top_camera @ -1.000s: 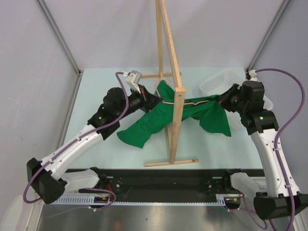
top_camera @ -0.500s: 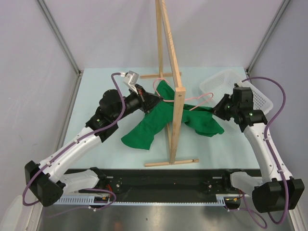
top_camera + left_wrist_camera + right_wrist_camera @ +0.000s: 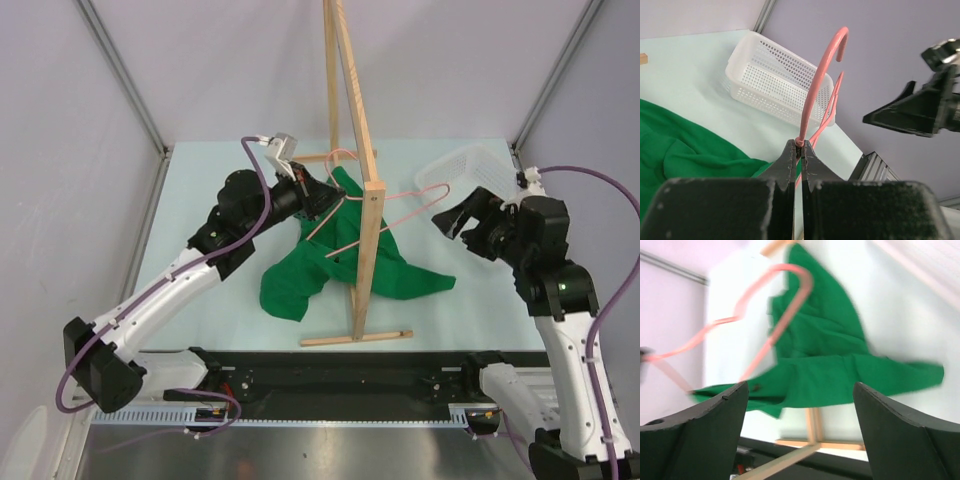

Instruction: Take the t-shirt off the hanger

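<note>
The green t-shirt [image 3: 320,270] lies crumpled on the table around the foot of the wooden rack, one part reaching right [image 3: 830,350]. Above it is the pink wire hanger [image 3: 415,200], whose right arm is bare. The hanger's left part crosses the cloth, and I cannot tell whether any cloth hangs on it. My left gripper [image 3: 320,198] is shut on the hanger's neck [image 3: 800,141], just below the hook [image 3: 822,75]. My right gripper [image 3: 457,220] is open and empty [image 3: 800,385], raised to the right of the shirt and apart from it.
The tall wooden rack [image 3: 365,230] stands mid-table between the arms, its base bar [image 3: 355,338] near the front. A white perforated basket [image 3: 475,165] sits at the back right, under and behind the right gripper [image 3: 920,110].
The right gripper let go of the shirt, opened wide and drew back to the right. The shirt slid off the hanger's right arm and dropped to the table. The left gripper kept hold of the hanger.
</note>
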Robot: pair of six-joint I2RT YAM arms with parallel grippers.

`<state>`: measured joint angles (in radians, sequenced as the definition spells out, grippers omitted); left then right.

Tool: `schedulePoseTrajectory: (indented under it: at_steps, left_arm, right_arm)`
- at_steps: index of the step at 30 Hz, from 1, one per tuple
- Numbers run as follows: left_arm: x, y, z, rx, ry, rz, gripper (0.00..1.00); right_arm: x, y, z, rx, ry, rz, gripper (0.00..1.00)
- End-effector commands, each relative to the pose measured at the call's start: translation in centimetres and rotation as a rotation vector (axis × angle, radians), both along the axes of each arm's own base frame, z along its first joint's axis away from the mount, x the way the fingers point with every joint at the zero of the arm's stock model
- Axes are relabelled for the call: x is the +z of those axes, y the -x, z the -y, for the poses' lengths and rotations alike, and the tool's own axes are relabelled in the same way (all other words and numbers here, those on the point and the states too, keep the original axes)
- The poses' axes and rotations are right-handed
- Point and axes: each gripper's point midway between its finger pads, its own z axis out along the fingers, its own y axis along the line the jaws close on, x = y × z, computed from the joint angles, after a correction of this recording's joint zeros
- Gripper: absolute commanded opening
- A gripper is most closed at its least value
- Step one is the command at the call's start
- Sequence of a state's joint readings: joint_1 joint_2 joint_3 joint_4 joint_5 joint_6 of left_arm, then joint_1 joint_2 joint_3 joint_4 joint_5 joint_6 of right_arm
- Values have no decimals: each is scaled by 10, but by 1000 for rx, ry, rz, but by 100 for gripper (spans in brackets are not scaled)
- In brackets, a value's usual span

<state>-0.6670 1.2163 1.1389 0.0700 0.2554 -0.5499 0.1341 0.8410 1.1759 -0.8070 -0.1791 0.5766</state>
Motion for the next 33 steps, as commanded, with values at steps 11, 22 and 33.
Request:
schedulePoseTrajectory:
  at_steps: [11, 22, 33]
  left_arm:
    - [64, 14, 33, -119, 151, 140, 0]
    - [88, -26, 17, -133, 500, -43, 0]
    - [64, -42, 20, -107, 450, -123, 0]
  right_arm:
    - [58, 12, -41, 87, -250, 157, 90]
    - [71, 23, -20, 4, -187, 203, 90]
    - [65, 21, -27, 39, -204, 196, 91]
